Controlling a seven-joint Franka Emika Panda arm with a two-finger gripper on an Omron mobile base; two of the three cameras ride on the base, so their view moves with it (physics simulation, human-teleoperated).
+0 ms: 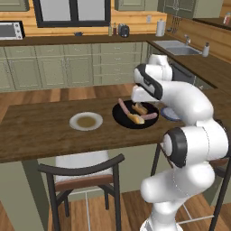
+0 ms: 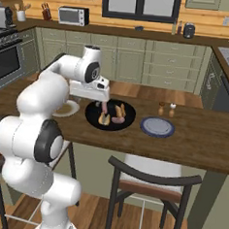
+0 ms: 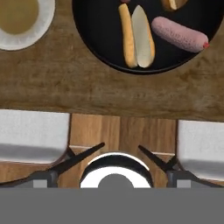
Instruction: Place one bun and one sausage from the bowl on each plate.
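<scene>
Gripper (image 3: 112,151) spread wide, empty, above counter edge; black bowl (image 3: 96,52) holds split bun (image 3: 138,37), pink sausage (image 3: 179,34).

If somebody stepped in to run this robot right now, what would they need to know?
Gripper: open, holding nothing, poised above the counter's near edge.
Black bowl: on the counter, with two buns and two sausages inside.
White plate with tan centre: left of the bowl, no food on it.
Greyish-blue plate: right of the bowl, no food on it.
Done: nothing placed yet.
Left: one bun and one sausage onto each plate.
</scene>
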